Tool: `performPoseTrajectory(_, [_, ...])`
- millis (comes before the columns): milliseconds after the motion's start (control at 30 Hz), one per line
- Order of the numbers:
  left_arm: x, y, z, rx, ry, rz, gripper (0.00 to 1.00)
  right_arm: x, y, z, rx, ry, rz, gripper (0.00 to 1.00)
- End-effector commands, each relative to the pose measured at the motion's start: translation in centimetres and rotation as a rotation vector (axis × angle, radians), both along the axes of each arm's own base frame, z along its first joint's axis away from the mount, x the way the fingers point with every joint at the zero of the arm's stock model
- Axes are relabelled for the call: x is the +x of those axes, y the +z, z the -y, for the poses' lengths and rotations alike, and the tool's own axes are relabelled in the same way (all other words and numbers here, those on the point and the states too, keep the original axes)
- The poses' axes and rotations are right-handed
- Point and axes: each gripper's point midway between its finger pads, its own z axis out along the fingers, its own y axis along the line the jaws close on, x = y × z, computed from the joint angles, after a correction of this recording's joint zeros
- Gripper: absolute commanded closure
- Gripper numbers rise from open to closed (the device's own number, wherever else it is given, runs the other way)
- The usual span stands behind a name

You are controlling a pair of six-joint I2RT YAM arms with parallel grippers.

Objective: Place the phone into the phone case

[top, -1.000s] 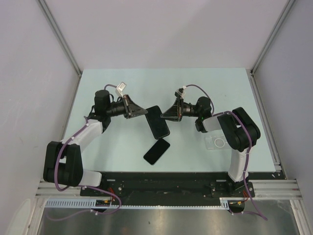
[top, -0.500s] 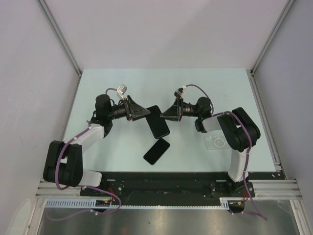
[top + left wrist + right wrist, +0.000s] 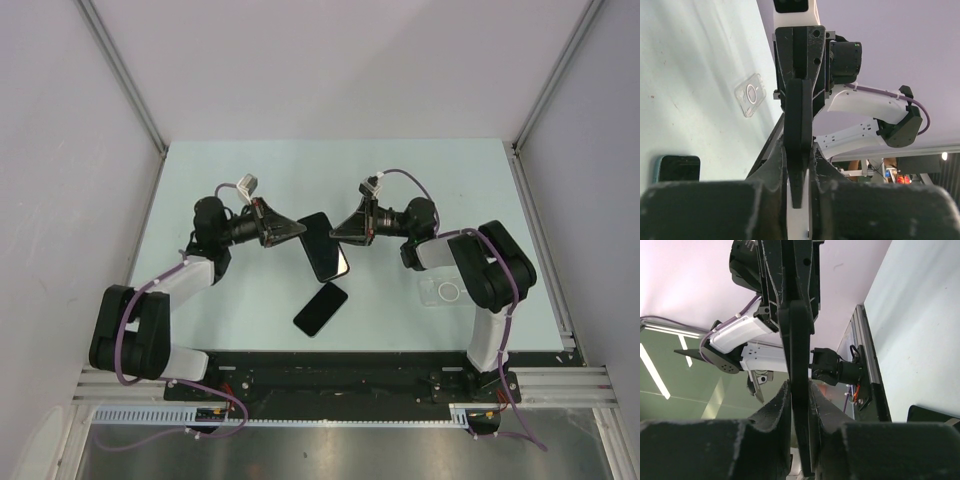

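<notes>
A black phone (image 3: 322, 247) is held flat above the middle of the table between both grippers. My left gripper (image 3: 298, 231) is shut on its left end; in the left wrist view the phone's edge (image 3: 799, 115) runs up from between the fingers (image 3: 775, 165). My right gripper (image 3: 341, 232) is shut on the opposite side, and the right wrist view shows the phone (image 3: 800, 350) pinched between its pads. The transparent phone case (image 3: 443, 292) with its white ring lies flat at the right, by the right arm's base. It is also in the left wrist view (image 3: 751, 94).
A second black phone (image 3: 320, 308) lies flat on the table just in front of the held one, also seen in the left wrist view (image 3: 679, 168) and the right wrist view (image 3: 935, 415). Grey walls close in the pale green table (image 3: 240, 180).
The left wrist has moved slightly right and closer to the phone. The held phone has turned a little between the grippers. The right arm has barely moved.
</notes>
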Motion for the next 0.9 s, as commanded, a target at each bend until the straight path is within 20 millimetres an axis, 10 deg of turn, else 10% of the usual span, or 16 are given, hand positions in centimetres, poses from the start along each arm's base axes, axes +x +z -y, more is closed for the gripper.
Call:
performPoseTrajectory(0, [-0.5, 1.8, 0.4, -0.03, -0.041, 0.071, 1.0, -1.6, 3.9, 0.9, 0.127, -0.006, 0.26, 0.78])
performPoseTrajectory(267, [0.1, -0.4, 0.1, 0.173, -0.038, 0.121, 1.0, -1.4, 4.5, 0.9, 0.14, -0.024, 0.268, 0.54])
performPoseTrajectory(467, [0.0, 0.0, 0.3, 0.178, -0.059, 0.144, 1.0, -1.3, 4.7, 1.0, 0.145, -0.035, 0.273, 0.84])
performPoseTrajectory(667, [-0.6, 1.2, 0.4, 0.172, -0.052, 0.179, 0.49, -0.6, 7.5, 1.4, 0.2, -0.109, 0.288, 1.0])
performPoseTrajectory(867, [-2.3, 1.8, 2.2, 0.115, -0.092, 0.218, 0.36, 0.3, 9.6, 1.6, 0.253, -0.174, 0.29, 1.0])
